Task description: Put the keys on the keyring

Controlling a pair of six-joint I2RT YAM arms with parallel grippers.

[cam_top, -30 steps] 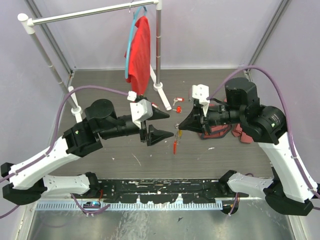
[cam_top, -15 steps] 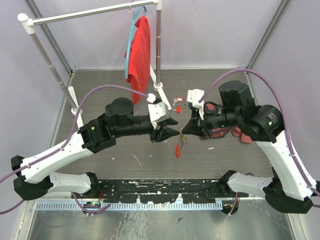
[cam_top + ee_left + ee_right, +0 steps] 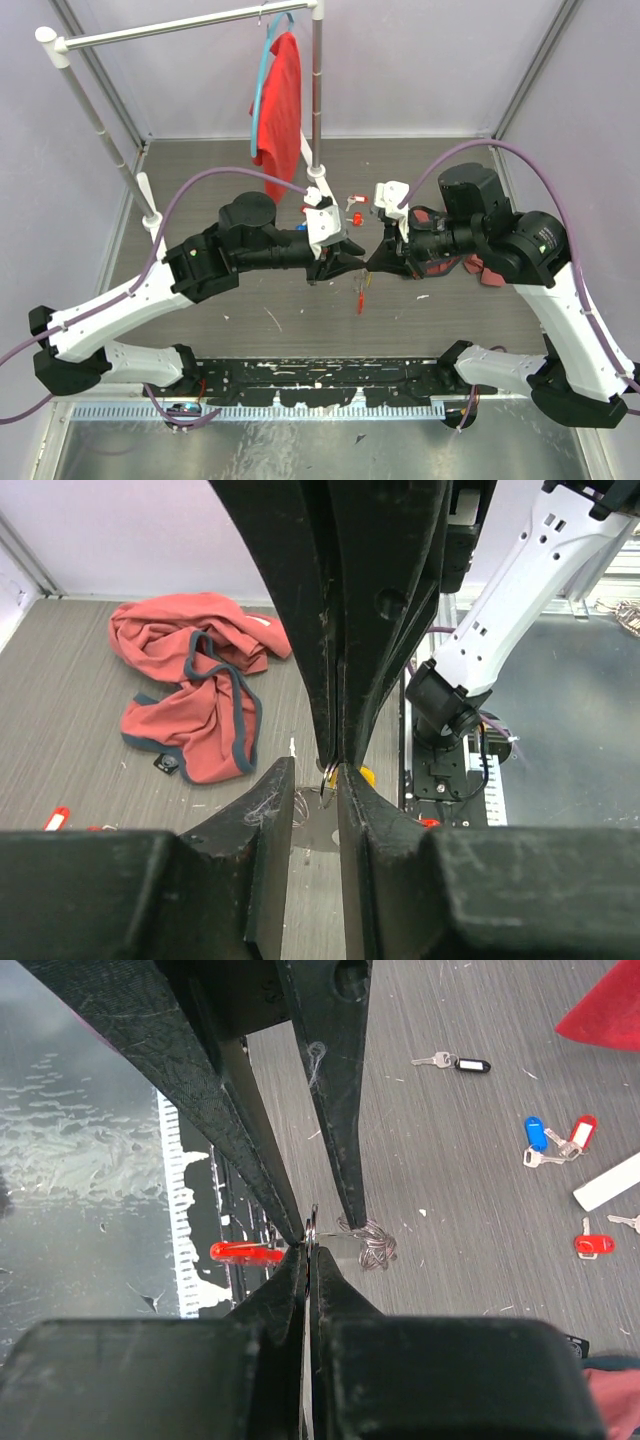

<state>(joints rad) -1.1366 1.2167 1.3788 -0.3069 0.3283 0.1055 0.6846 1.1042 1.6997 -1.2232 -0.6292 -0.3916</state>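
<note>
Steel keys (image 3: pixel 535 1132), four at least, lie loose on the bench (image 3: pixel 480 1190); right fingers (image 3: pixel 345 1310) clench the keyring (image 3: pixel 245 1252), left fingers (image 3: pixel 330 1110) straddle it, whether gripping I cannot tell.

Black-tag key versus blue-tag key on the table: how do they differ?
The black-tag key lies alone; the blue-tag key lies close beside a red-tag key. The black-tag key's tag is black, the blue-tag key's blue. Both are small silvery keys lying loose on the table.
</note>
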